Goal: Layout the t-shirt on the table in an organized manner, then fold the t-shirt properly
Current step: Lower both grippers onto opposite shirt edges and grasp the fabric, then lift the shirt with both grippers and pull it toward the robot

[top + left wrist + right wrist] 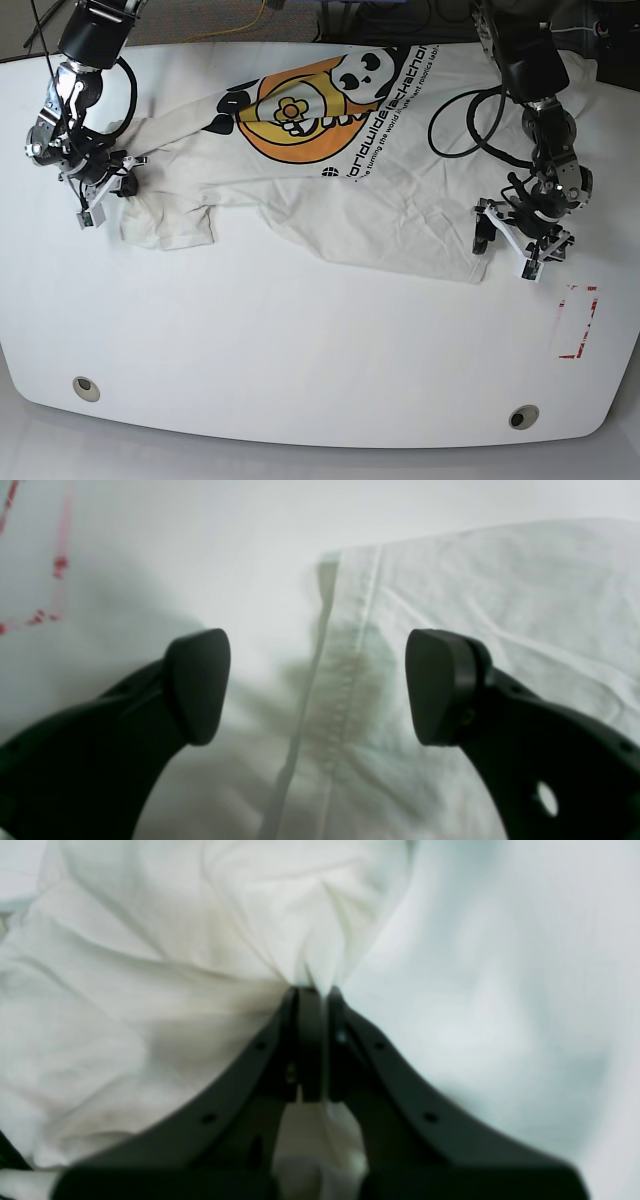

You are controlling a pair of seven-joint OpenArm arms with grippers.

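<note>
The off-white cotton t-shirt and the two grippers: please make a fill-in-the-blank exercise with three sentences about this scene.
1. The right gripper has its jaws ____ on the off-white cotton t-shirt.
2. The left gripper has its jaws ____ over the shirt's hem.
3. The tape rectangle on the glossy white table is ____ in colour.

Missing words: shut; open; red
</note>
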